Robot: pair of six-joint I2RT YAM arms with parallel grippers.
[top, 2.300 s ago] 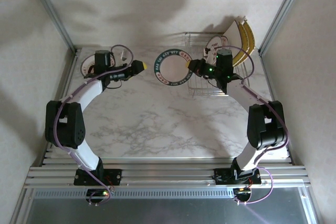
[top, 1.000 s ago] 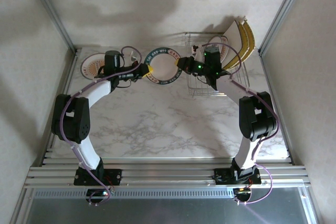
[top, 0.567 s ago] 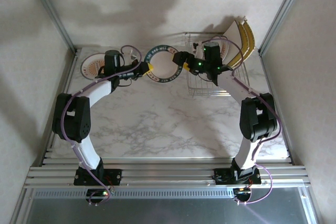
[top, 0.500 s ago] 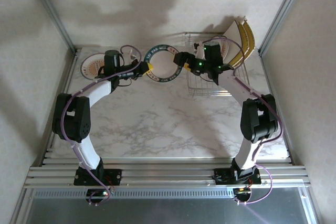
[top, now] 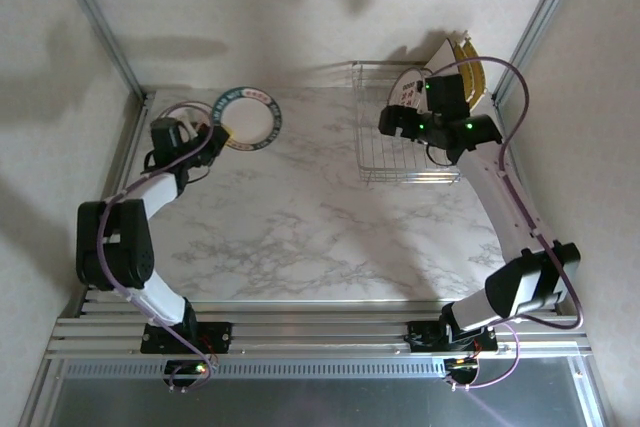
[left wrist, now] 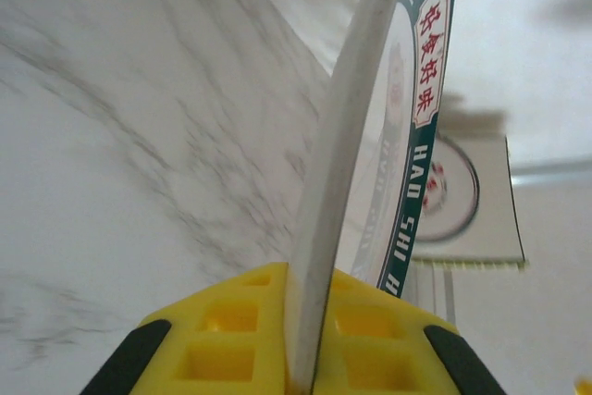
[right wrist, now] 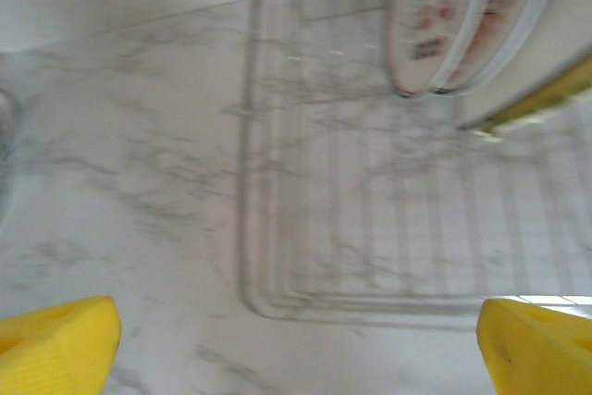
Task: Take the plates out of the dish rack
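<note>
One round plate (top: 247,118), green-rimmed, sits edge-on in my left fingers (left wrist: 231,330), which pinch its rim tight above the tabletop (top: 300,217). My right fingers (right wrist: 60,344) gape wide, empty, over the dish rack (top: 390,162), with more plates (right wrist: 444,25) standing beyond them.

The white marbled tabletop (top: 300,217) is viewed from above and behind the arm bases (top: 185,335). The left wrist view is taken very close, edge-on along a teal-rimmed round white plate (left wrist: 324,182). The silver wire dish rack (right wrist: 248,182), looked down on from the right wrist, is shared with the overhead frame's upper right.
</note>
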